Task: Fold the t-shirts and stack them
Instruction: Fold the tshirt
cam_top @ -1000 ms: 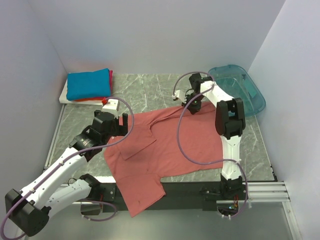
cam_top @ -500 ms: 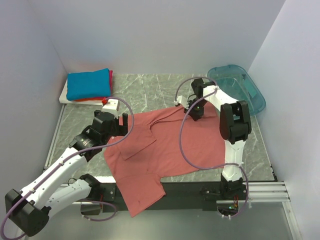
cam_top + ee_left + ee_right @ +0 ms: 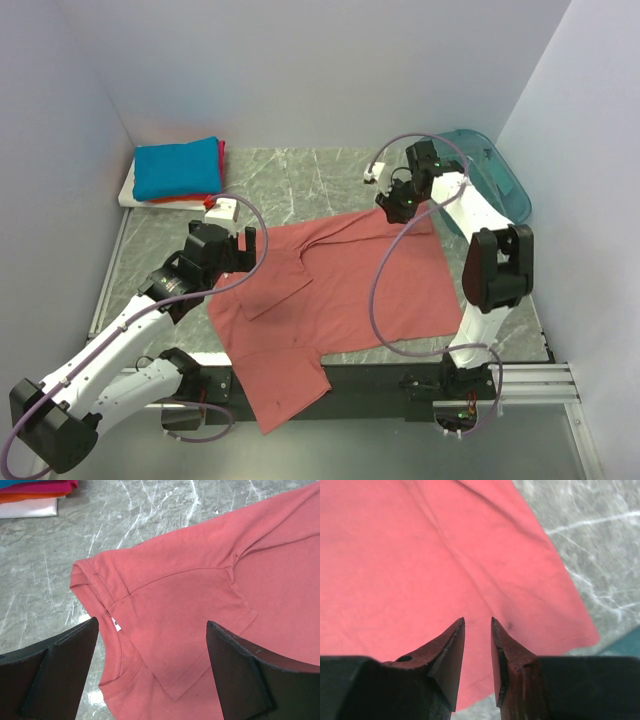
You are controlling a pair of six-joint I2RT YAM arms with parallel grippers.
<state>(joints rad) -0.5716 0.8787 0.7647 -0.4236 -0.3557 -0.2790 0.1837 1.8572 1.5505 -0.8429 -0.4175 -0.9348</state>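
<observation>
"Well, where do we find the salmon-pink t-shirt right now?"

"We see it spread across the middle of the grey marbled table, with one end drooping over the near edge between the two arm bases. Its collar lies toward the left arm, and a flap of cloth is folded over the body just beside that collar."

"And how do we describe the left gripper?"

"Its jaws are spread wide and we see nothing held in them. In the left wrist view the two dark fingers stand far apart above the shirt, with the collar and the folded flap showing between them."

"What do we say of the right gripper?"

"Its jaws are all but closed, with only a thin slit left between the tips, and we see no cloth caught in that slit. It hangs over the shirt's far right corner, near the translucent teal bin that sits at the far right of the table."

"Do we see the other shirts?"

"Yes, they are folded in a stack at the far left corner, well apart from the pink one: the bright blue shirt on top, the red shirt under it, the white shirt at the bottom"
</observation>
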